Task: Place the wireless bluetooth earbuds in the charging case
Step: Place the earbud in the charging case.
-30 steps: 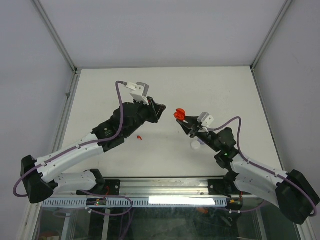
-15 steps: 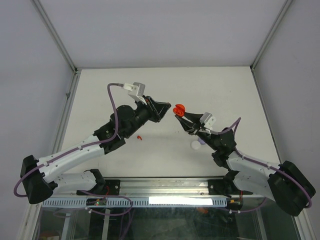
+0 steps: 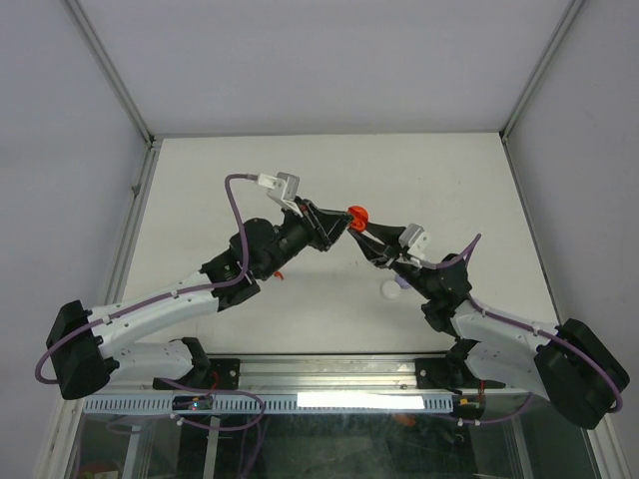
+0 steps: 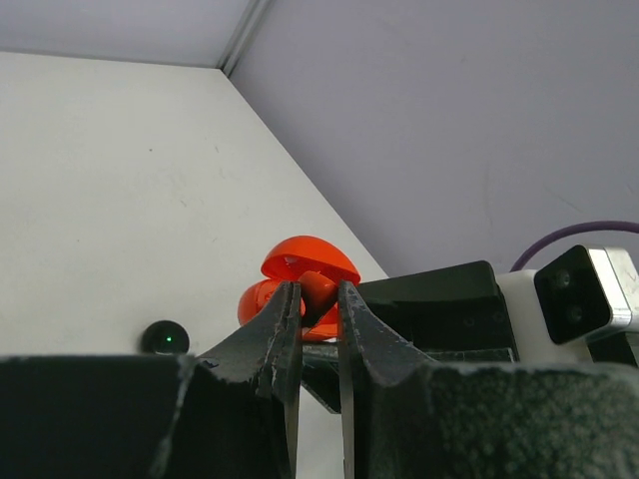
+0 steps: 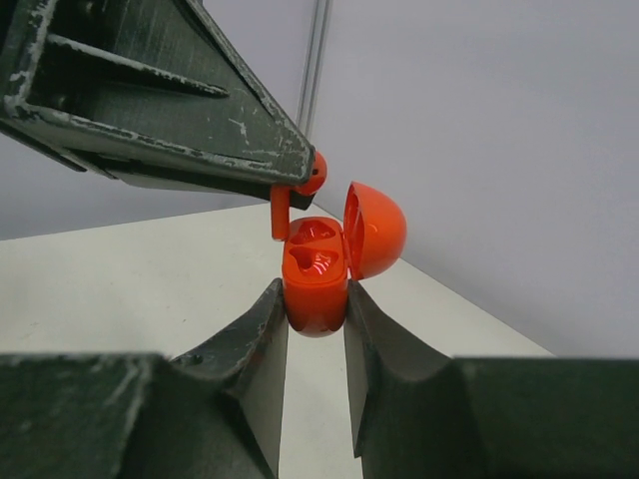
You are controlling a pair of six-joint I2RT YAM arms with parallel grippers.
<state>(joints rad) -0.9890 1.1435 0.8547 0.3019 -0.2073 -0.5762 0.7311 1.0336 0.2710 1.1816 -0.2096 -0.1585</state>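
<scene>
My right gripper (image 5: 317, 299) is shut on the body of a red charging case (image 5: 318, 284), held above the table with its lid (image 5: 375, 230) swung open and both moulded wells showing. My left gripper (image 4: 319, 291) is shut on one red earbud (image 5: 300, 185), whose stem hangs just over the near-left rim of the case. In the top view the two grippers meet tip to tip at mid-table, the left gripper (image 3: 340, 223) right beside the case (image 3: 357, 216). A second small red earbud (image 3: 283, 269) lies on the table beside the left arm.
A small white round object (image 3: 390, 289) lies on the table beside the right arm. A black round object with a green light (image 4: 165, 337) shows past the left fingers. Metal frame posts edge the white table (image 3: 449, 180).
The left arm has swung right and brought its earbud up to the open case. The right arm raised the case slightly earlier and has held still since.
</scene>
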